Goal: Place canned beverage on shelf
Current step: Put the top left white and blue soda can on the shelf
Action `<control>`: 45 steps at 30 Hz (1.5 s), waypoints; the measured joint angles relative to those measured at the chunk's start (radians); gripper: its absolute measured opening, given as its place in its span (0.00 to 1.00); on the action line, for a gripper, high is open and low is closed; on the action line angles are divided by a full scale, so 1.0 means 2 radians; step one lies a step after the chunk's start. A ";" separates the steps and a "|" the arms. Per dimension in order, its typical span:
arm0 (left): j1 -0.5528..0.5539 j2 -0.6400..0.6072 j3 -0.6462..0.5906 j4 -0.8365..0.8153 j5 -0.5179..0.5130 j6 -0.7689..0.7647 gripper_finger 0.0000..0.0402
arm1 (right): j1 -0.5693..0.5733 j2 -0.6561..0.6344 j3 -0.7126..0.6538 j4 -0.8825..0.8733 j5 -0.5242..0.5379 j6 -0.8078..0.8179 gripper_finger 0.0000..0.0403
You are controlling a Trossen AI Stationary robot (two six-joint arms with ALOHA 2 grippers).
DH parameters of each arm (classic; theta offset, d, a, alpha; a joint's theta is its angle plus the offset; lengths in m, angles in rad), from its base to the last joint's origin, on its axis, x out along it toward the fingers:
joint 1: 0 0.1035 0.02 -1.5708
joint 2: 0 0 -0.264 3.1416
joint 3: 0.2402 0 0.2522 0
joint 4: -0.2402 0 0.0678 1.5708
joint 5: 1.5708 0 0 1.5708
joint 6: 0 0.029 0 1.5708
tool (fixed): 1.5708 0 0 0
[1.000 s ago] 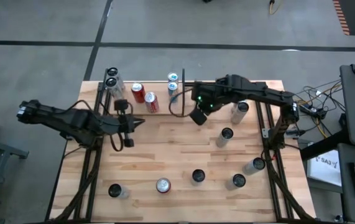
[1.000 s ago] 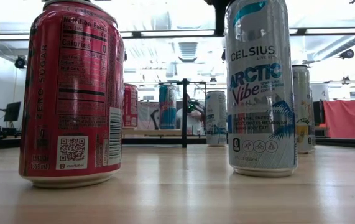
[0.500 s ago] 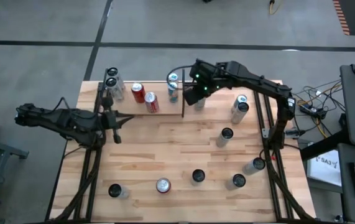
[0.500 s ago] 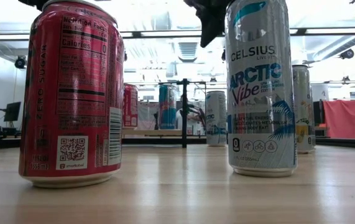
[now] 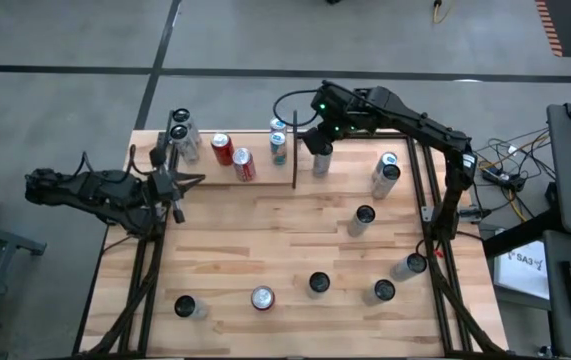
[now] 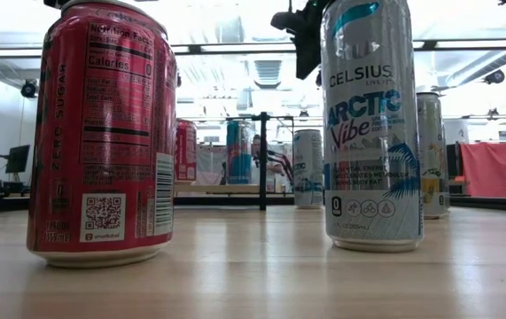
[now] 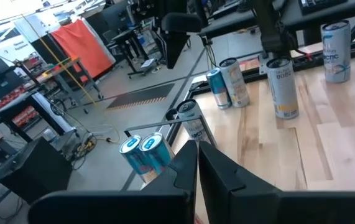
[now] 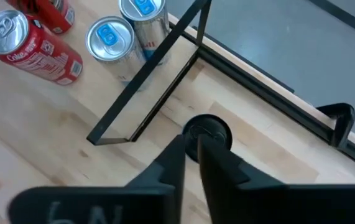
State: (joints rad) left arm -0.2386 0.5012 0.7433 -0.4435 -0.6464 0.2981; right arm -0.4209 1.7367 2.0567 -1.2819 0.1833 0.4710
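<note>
Left arm: folded back at the table's left edge, hand held high, wrist aimed in over the boards toward the right edge.
Left gripper [image 7: 197, 146]: clenched, the two dark fingers pressed together with nothing between them; it hangs over the left edge, touching no can.
Far-left corner: two cans [image 5: 180, 131] stand side by side.
Shelf [image 6: 213, 189]: pale panel along the table's far edge, running from the far-left corner to a thin black upright rod [image 5: 294, 158].
Cans on that stretch: two red cans [image 5: 233, 156] near each other, then two blue-topped cans [image 5: 278, 139] just beside the rod.
Right arm: rises from the right edge, bends, and reaches across to the far edge, wrist turned down.
Right gripper [image 8: 191, 142]: fingers nearly together, only a thin slit between them, pointing down at the dark top of the canned beverage [image 8: 217, 132]; its top shows just past the fingertips, and whether they touch it cannot be told.
Canned beverage, place: upright near the far edge, just beside the rod on its right-edge side; whether it stands on the panel cannot be told.
Right half of table: two cans close together near the far-right corner, another [image 5: 363, 218] nearer the middle.
Near edge: five more cans [image 5: 318, 284] spread well apart.
</note>
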 joint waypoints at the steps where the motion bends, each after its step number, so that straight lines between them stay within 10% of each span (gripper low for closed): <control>1: 0.000 -0.001 0.000 0.000 0.000 0.000 0.00 | -0.002 0.000 0.000 0.000 0.000 0.000 0.12; 18: 0.000 0.000 0.000 0.000 0.000 0.004 0.00 | -0.013 0.000 -0.043 0.006 -0.004 0.030 0.80; 45: 0.000 0.000 -0.001 0.001 0.000 0.004 0.00 | -0.023 0.001 -0.218 0.145 -0.004 0.053 0.84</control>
State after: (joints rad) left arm -0.2386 0.5022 0.7418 -0.4419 -0.6472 0.3058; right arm -0.4675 1.7382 1.6206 -0.9929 0.1761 0.5776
